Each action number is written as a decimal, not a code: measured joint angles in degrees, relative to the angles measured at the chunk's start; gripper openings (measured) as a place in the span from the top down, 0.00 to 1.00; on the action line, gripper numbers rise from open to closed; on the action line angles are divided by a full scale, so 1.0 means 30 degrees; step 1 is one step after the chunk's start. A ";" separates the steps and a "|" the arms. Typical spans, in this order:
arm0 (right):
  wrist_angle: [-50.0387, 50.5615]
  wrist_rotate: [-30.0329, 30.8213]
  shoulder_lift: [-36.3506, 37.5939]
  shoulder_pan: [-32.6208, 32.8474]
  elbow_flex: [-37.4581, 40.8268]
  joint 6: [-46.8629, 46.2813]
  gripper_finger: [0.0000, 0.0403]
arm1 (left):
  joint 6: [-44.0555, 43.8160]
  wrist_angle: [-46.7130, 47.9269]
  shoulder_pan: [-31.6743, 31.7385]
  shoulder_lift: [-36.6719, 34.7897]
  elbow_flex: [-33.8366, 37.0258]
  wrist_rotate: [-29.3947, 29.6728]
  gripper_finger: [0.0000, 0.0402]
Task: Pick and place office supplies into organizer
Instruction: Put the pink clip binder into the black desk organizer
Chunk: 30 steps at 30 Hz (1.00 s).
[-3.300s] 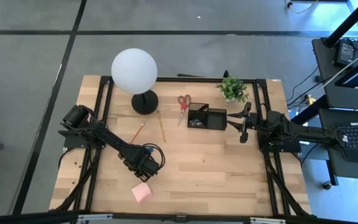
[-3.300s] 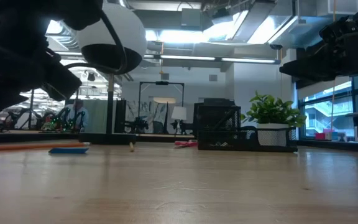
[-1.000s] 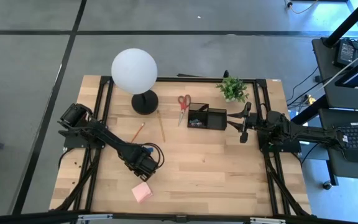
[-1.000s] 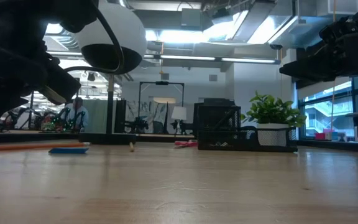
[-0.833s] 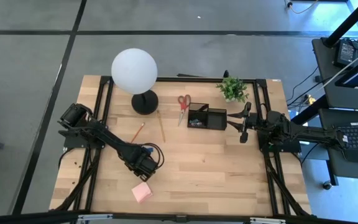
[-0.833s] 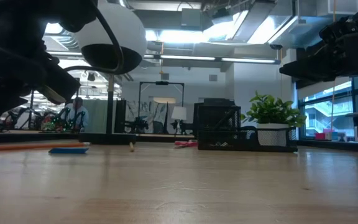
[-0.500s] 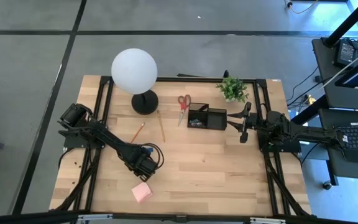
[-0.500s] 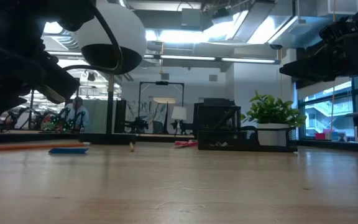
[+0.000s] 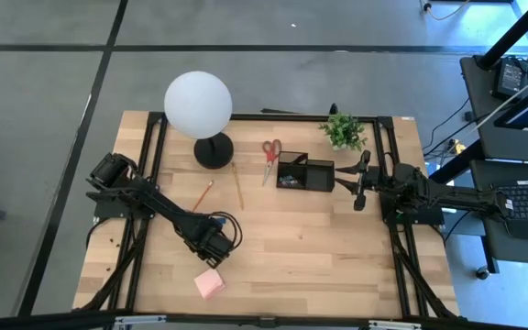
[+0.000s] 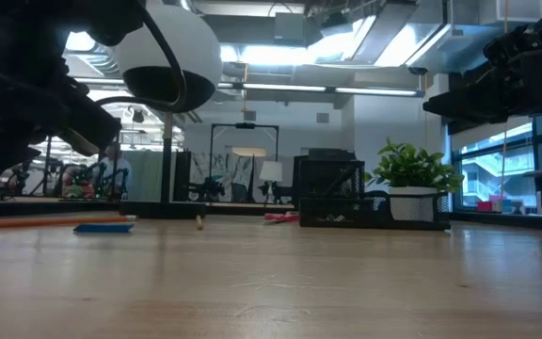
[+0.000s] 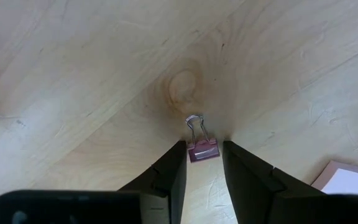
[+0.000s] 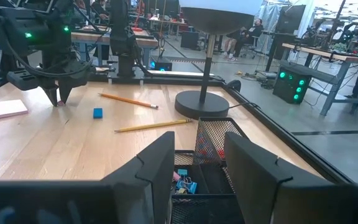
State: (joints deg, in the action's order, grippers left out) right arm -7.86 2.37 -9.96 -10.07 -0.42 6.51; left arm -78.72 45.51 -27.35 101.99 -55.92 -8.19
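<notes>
The left gripper (image 11: 201,148) pinches a small pink binder clip (image 11: 201,147) with wire handles on grainy wood table (image 11: 104,81); pink paper pad (image 11: 350,179) lies beside. The right gripper (image 12: 197,149), part-open and empty, hovers over the black mesh organizer (image 12: 207,163).

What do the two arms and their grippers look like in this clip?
Both arms are dark, nearly black, jointed links. The left arm carries a looping black cable near its gripper; the right arm is bulkier. The right gripper has flat, angular, matte dark fingers.

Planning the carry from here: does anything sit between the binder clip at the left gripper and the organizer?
A small blue block and a yellow pencil do. From the left gripper around the binder clip to the organizer, the table is otherwise bare.
</notes>
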 joint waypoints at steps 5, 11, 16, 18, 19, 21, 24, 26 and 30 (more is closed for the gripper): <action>0.0000 0.0007 0.0000 -0.0004 -0.0003 0.0003 0.64 | -0.0007 0.0015 0.0000 0.0000 -0.0059 0.0081 0.75; 0.0000 0.0000 0.0003 -0.0001 -0.0003 0.0003 0.64 | 0.0000 -0.0006 0.0007 0.0000 -0.0074 0.0037 0.75; 0.0000 0.0007 0.0000 0.0003 -0.0003 0.0003 0.64 | -0.0007 -0.0024 0.0022 0.0000 -0.0081 0.0021 0.75; -0.0005 0.0000 0.0005 0.0003 -0.0003 0.0003 0.64 | -0.0007 -0.0036 0.0022 0.0000 -0.0081 0.0015 0.75; 0.0000 0.0002 0.0007 -0.0004 -0.0003 0.0003 0.64 | 0.0000 -0.0036 0.0022 0.0000 -0.0081 0.0015 0.75; 0.0000 0.0000 0.0003 0.0000 0.0000 0.0003 0.64 | 0.0129 -0.0043 0.0022 -0.0007 -0.0092 0.0003 0.75; 0.0000 0.0006 0.0007 0.0003 -0.0003 0.0002 0.64 | 0.0533 0.0055 0.0022 0.0002 -0.0305 0.0008 0.75; -0.0007 0.0004 0.0007 0.0000 0.0000 0.0000 0.64 | 0.1207 0.0307 0.0032 0.0038 -0.0624 0.0030 0.75; -0.0007 0.0006 0.0002 -0.0002 -0.0003 -0.0001 0.64 | 0.2182 0.0579 0.0327 0.0119 -0.1595 0.0253 0.75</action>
State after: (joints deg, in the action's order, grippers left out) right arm -7.88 2.39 -9.95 -10.08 -0.43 6.51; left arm -72.17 47.25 -26.37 102.35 -60.70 -7.43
